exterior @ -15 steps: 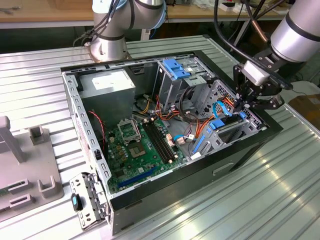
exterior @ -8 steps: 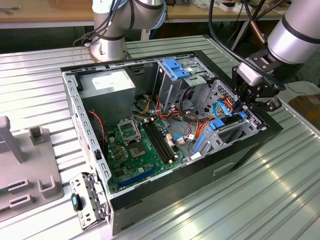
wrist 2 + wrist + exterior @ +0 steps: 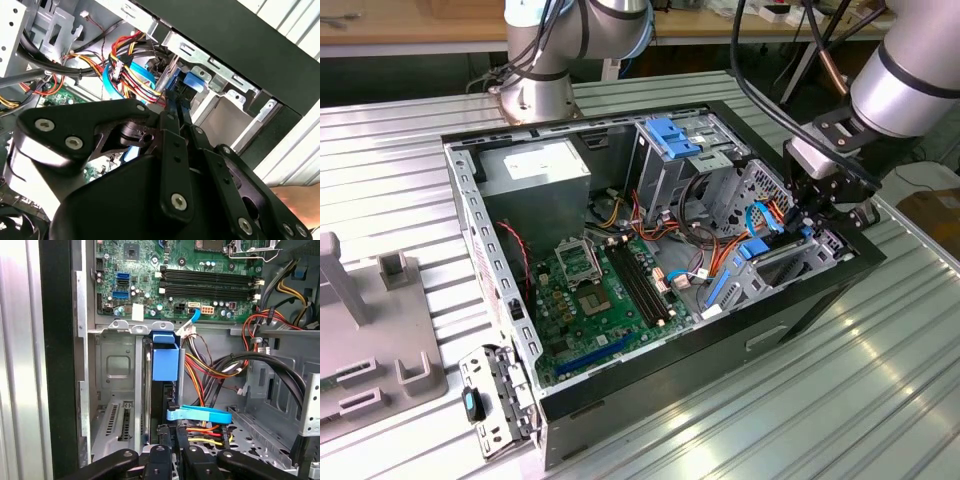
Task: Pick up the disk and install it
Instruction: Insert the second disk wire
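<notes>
The fingers (image 3: 167, 452) pinch the disk (image 3: 165, 362) by its thin edge, standing it on end in the drive bay (image 3: 117, 390) directly ahead. Rigid, fairly heavy, shock-sensitive; its blue rails look the safest grip.

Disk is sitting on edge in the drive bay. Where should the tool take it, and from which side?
Probably the narrow exposed edge of the disk, pinched across its thickness, approaching from the open end of the drive bay. Its walls flank the flat faces, so only that edge looks reachable.
</notes>
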Action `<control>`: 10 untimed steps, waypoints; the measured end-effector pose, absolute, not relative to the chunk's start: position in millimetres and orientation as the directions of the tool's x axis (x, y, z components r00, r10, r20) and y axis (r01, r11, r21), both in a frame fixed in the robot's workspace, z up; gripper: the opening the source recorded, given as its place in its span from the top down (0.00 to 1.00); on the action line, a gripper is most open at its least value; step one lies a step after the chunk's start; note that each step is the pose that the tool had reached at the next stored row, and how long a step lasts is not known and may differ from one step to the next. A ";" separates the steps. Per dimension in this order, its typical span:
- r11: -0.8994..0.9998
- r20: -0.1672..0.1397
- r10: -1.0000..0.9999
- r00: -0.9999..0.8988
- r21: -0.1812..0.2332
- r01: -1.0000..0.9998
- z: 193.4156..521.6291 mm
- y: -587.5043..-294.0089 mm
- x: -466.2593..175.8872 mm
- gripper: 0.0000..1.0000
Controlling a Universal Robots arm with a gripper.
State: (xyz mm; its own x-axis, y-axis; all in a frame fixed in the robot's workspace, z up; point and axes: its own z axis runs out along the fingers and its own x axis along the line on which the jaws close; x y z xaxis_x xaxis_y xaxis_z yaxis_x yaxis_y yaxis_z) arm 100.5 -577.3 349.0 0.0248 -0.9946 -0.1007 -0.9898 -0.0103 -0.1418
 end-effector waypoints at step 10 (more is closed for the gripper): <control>0.007 -0.118 -0.993 0.010 -0.142 -0.990 347.4 -578.4 100.4 0.84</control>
State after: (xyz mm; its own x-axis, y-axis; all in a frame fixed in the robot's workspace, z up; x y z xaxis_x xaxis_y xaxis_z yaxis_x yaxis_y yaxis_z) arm 100.4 -578.4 347.4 0.0099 -0.9930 -0.1177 -0.9898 0.0070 -0.1420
